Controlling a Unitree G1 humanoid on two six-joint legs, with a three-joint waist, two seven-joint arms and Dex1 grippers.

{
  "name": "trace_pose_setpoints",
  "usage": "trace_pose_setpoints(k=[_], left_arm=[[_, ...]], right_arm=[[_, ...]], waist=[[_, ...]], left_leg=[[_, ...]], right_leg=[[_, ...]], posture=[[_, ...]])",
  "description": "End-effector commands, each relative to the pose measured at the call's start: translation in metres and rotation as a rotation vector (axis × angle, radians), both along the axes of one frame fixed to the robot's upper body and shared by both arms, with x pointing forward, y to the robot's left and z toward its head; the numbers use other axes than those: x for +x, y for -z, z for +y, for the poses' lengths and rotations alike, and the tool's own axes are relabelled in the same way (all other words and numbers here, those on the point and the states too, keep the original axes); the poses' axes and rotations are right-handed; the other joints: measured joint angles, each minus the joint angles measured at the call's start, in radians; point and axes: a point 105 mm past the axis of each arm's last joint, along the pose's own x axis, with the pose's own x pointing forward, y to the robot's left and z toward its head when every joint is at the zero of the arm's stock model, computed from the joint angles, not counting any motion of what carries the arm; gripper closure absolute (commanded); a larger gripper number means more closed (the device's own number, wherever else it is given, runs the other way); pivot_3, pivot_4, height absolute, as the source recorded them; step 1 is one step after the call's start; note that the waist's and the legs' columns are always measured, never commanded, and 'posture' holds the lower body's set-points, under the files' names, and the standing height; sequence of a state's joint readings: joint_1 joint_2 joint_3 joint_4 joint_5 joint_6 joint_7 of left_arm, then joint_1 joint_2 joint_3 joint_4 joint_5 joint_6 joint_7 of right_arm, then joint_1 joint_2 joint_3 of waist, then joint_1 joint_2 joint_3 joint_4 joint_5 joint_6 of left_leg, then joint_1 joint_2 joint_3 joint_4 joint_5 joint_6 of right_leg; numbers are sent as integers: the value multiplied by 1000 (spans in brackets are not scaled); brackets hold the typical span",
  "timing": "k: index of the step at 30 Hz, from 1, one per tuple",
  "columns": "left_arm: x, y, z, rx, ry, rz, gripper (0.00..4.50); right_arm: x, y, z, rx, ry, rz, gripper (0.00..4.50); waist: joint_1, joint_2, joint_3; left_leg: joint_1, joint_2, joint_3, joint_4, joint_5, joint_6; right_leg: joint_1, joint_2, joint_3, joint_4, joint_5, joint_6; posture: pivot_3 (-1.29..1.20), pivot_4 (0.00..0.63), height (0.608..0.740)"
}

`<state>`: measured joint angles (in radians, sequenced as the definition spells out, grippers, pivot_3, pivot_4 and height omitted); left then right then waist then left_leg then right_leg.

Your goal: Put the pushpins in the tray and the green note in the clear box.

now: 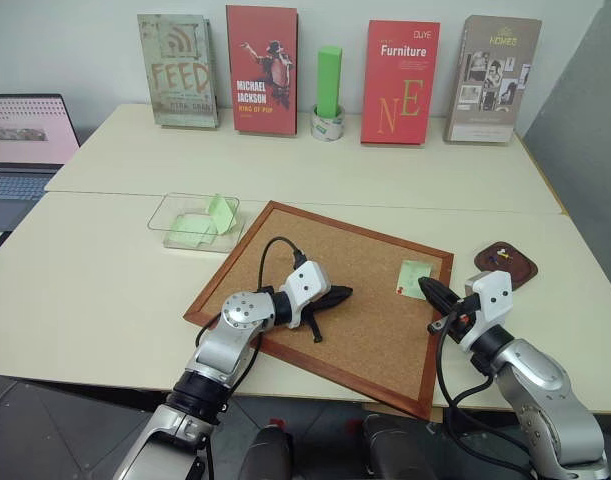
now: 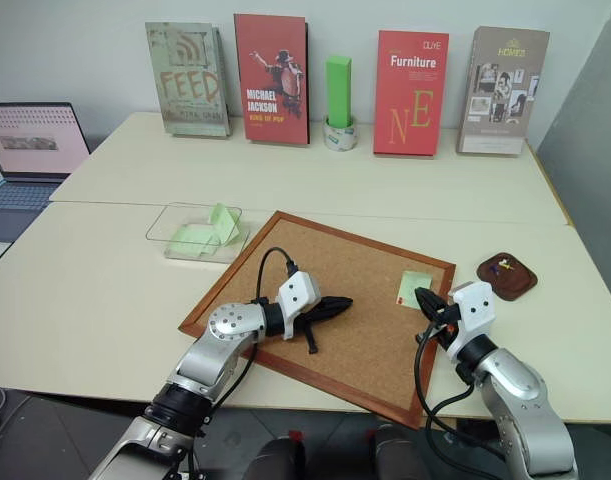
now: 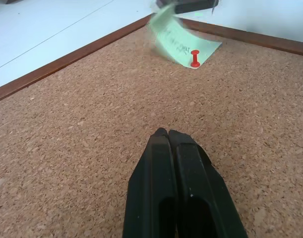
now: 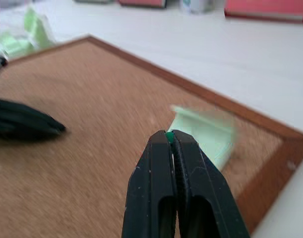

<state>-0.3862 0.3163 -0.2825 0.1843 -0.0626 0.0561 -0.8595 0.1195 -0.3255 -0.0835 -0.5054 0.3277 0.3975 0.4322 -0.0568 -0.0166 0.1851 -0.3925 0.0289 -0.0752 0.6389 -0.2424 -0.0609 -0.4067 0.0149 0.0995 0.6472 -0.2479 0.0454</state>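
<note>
1. Right tool (image 4: 170, 136): lower right of the head view, over the cork board's (image 1: 315, 290) right part. Its fingers are closed on the green pushpin (image 4: 168, 136); a green speck shows between the tips.
2. Left tool (image 3: 168, 133): lower centre of the head view, over the middle of the cork board. Its fingers are pressed together and hold nothing.
3. Green note (image 1: 413, 277): on the cork board near its right corner, right of frame centre. One edge is lifted off the cork.
4. Red pushpin (image 3: 195, 58): upright in the lower left corner of the green note.
5. Tray (image 1: 522, 270): on the surface just right of the cork board, at the right of the frame. Small items lie in it; they are pushpins.
6. Clear box (image 1: 175, 208): on the surface at the cork board's upper left, left of centre. Pale green papers lie inside.
</note>
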Motion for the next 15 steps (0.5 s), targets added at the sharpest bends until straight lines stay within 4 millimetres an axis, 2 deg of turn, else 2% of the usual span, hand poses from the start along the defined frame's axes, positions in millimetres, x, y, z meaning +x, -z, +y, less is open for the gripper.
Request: trace_pose_setpoints(k=[1,3,6,9,15], left_arm=[[0,20,9,73,-29,45,4500],[0,20,9,76,-29,45,4500],[0,21,8,76,-28,45,4500],[0,21,8,76,-26,45,4500],[1,20,7,75,-25,41,4500]], right_arm=[[-1,-21,-6,36,32,-72,4490],[2,-24,-12,26,61,-84,4490],[10,-23,-34,-55,161,-86,4490],[18,-14,-72,-242,294,-73,4490],[32,-6,-119,-434,437,-46,4490]], waist=[[0,0,0],[0,0,0],[0,0,0],[0,0,0],[0,2,-1]], left_leg=[[0,0,0,0,0,0],[0,0,0,0,0,0],[0,0,0,0,0,0],[0,0,0,0,0,0],[1,0,1,0,0,0]], right_leg=[[0,0,0,0,0,0],[0,0,0,0,0,0],[0,0,0,0,0,0],[0,0,0,0,0,0],[0,0,0,0,0,0]], posture=[[0,150,740],[0,150,740],[0,150,740],[0,150,740],[0,150,740]])
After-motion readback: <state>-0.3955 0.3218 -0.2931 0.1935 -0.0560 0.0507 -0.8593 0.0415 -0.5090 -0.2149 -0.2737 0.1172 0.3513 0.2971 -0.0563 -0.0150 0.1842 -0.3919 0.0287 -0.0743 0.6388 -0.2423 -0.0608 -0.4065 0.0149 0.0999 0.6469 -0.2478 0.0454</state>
